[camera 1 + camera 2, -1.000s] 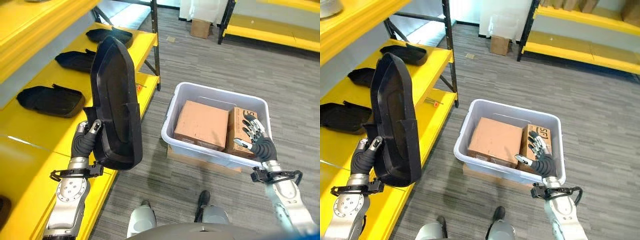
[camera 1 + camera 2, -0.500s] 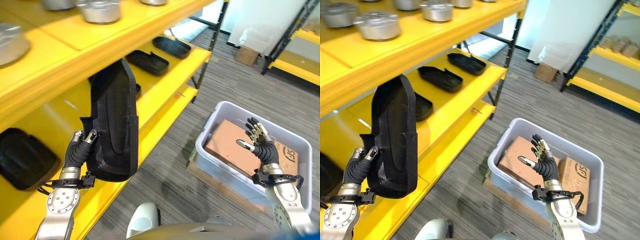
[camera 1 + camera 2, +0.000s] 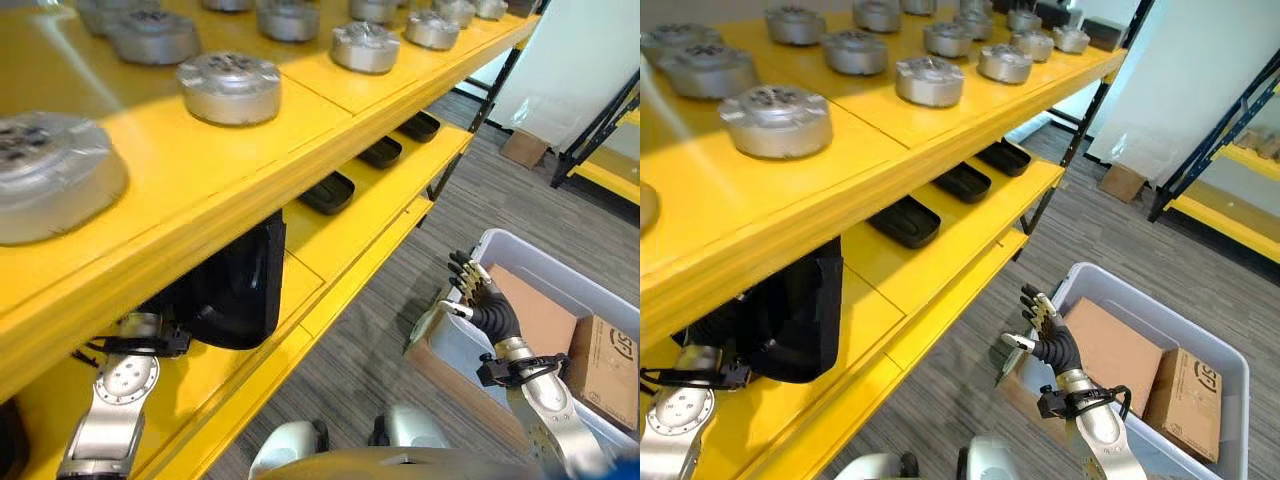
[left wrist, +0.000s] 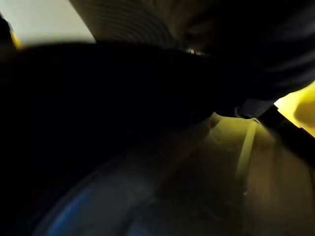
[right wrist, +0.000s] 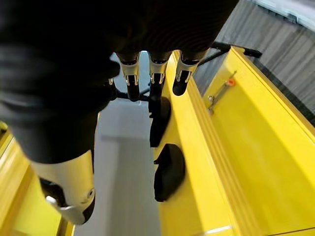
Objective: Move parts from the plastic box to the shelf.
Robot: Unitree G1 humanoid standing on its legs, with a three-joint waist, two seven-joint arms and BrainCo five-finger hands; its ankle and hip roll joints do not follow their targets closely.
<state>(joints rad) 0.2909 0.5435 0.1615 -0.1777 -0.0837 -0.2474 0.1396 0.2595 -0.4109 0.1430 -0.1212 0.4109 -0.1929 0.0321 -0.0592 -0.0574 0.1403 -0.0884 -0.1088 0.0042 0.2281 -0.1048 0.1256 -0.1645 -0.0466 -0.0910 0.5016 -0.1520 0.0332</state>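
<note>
A large black moulded part is held up by my left hand over the lower yellow shelf, its top hidden behind the front of the upper board. My left hand is right at its lower left edge, mostly hidden by that board and the part. To the right, my right hand hangs open in the air, holding nothing, in front of the near corner of the grey plastic box. The box stands on the floor with two cardboard boxes inside. In the right wrist view the fingers are straight.
Three more black parts lie in a row further along the lower shelf. Several round silver metal parts sit on the upper shelf board. A strip of grey floor runs between shelf and box. More racking stands at the far right.
The camera has swung up and to the left toward the shelf. The black part has gone from in front of the shelf to under the upper board. The right hand stays open.
</note>
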